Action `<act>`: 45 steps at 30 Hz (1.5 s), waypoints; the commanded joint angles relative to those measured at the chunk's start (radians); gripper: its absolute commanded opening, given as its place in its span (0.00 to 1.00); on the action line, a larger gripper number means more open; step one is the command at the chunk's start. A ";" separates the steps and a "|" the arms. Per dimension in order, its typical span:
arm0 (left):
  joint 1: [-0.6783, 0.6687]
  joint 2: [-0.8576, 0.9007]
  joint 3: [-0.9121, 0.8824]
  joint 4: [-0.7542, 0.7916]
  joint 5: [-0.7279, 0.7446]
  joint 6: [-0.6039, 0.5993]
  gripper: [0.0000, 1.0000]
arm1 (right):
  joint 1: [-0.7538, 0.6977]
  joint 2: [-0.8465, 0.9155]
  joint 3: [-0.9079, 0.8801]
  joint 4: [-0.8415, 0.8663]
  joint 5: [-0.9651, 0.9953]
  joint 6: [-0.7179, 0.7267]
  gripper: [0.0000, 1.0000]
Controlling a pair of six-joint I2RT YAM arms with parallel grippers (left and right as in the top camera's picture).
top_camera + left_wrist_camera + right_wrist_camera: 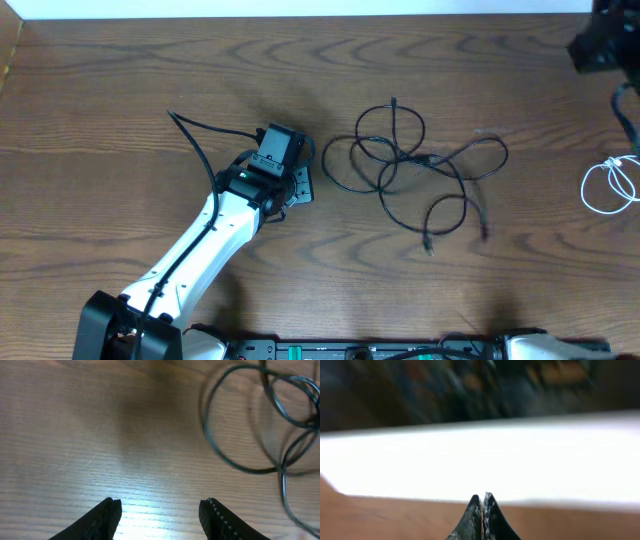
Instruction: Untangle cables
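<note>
A tangle of thin black cables point(425, 158) lies in loops at the middle of the wooden table. A thin white cable point(586, 190) lies coiled apart at the far right edge. My left gripper point(302, 185) sits just left of the black tangle. In the left wrist view it point(160, 510) is open and empty over bare wood, with the black loops point(250, 471) ahead to the right. My right arm point(603, 42) is at the far right corner, away from the cables. In the right wrist view its gripper point(481, 502) is shut and no cable shows in it.
The wooden table point(120, 90) ends at a white strip along the far edge point(300, 8). A thick black cord point(195, 140) runs along my left arm. A rail with electronics point(350, 350) lines the near edge.
</note>
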 commanded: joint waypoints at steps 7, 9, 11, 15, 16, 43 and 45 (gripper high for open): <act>0.002 0.004 0.000 0.051 0.034 -0.001 0.65 | -0.045 0.166 -0.005 -0.200 0.146 0.009 0.04; 0.002 0.004 0.000 0.088 0.036 -0.001 0.69 | -0.045 0.198 -0.005 -0.256 0.109 0.008 0.06; 0.002 0.006 0.000 0.122 0.036 -0.001 0.73 | -0.045 0.228 -0.005 -0.305 0.086 0.009 0.06; 0.002 0.024 0.000 0.180 0.046 -0.002 0.74 | -0.045 0.282 -0.005 -0.380 0.057 0.009 0.15; 0.002 0.036 0.000 0.193 0.061 -0.001 0.74 | -0.045 0.293 -0.005 -0.392 0.057 0.009 0.16; -0.011 0.370 0.000 0.468 0.271 -0.002 0.29 | -0.044 0.315 -0.005 -0.438 0.019 0.009 0.20; -0.011 0.370 0.000 0.468 0.272 -0.002 0.19 | -0.044 0.315 -0.005 -0.441 0.019 0.009 0.20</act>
